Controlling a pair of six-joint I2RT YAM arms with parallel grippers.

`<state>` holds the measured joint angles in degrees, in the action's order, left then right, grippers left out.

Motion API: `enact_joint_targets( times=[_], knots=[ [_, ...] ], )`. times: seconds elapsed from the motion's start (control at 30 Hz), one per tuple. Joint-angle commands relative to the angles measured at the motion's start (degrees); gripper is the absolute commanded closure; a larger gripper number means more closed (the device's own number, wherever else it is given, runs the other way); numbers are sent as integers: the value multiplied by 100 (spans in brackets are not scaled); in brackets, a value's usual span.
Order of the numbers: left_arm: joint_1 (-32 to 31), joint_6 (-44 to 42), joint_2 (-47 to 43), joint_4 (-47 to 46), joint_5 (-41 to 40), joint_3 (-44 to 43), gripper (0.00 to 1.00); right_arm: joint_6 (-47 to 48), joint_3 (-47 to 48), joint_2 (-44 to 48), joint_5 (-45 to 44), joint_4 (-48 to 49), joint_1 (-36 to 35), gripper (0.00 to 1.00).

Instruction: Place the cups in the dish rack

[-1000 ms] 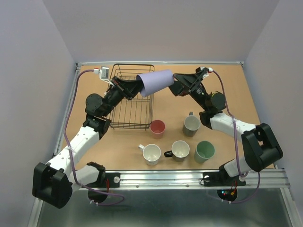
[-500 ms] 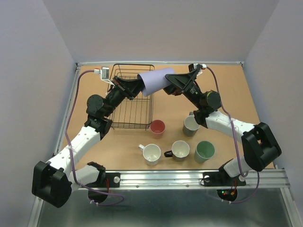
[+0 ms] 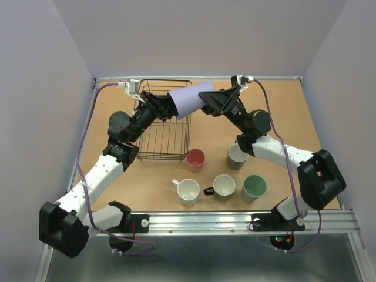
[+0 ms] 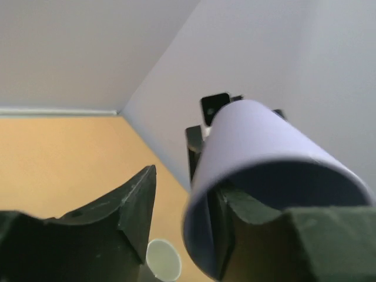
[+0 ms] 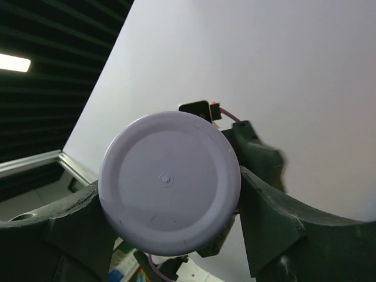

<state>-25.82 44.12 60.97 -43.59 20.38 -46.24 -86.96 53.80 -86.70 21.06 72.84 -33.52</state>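
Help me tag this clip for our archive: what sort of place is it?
Likely a robotics lab test cell, not a kitchen: plain walls box in a brown tabletop, two robot arms are bolted to a metal rail, and mugs sit beside a dish rack.

The orange-brown table (image 3: 294,117) carries a wire rack (image 3: 166,141) left of centre. Lower centre stand a pink mug (image 3: 195,158), grey mug (image 3: 237,156), white mug (image 3: 188,191), black-handled mug (image 3: 224,186) and green mug (image 3: 254,188).
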Motion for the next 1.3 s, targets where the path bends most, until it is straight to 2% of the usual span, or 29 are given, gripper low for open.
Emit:
enact_joint_targets(
  times=[0.0, 0.07, 0.17, 0.33, 0.4, 0.5, 0.67, 0.8, 0.9, 0.97, 1.27],
  knots=[
    [-46, -763, -6, 1781, -217, -675, 38, 687, 465, 311, 206, 1446, -155, 100],
    [-46, -1141, 46, 2649, -533, -973, 23, 1388, 430, 451, 179, 857, -155, 100],
    [-37, -1466, 90, 3373, -833, -1194, 15, 1953, 657, 566, 101, -91, -155, 100],
    [-45, -2099, 3, 5067, -1993, -1563, 12, 3587, 1639, 584, -364, -2499, -155, 99],
    [-46, -2266, -6, 5439, -2816, -1607, 12, 4053, 2001, 496, -558, -3159, -155, 100],
    [-45, -2574, -59, 5904, -3564, -1564, 12, 4984, 2658, 41, -1032, -4344, -155, 100],
    [-46, -2952, -138, 5898, -4146, -1187, 12, 5785, 3838, -952, -1674, -5401, -155, 100],
    [-19, -3163, -33, 5854, -4218, -1098, 12, 6295, 5076, -2033, -2070, -6184, -155, 100],
    [-2, -3269, 29, 5810, -4323, -1037, 12, 6795, 5947, -2825, -2694, -6825, -155, 100],
    [25, -3296, 3, 5740, -4341, -940, 13, 6911, 6447, -3203, -2957, -7002, -155, 100],
    [78, -3261, -182, 5528, -4156, -615, 13, 7043, 7205, -4417, -3274, -7073, -155, 100]
  ],
)
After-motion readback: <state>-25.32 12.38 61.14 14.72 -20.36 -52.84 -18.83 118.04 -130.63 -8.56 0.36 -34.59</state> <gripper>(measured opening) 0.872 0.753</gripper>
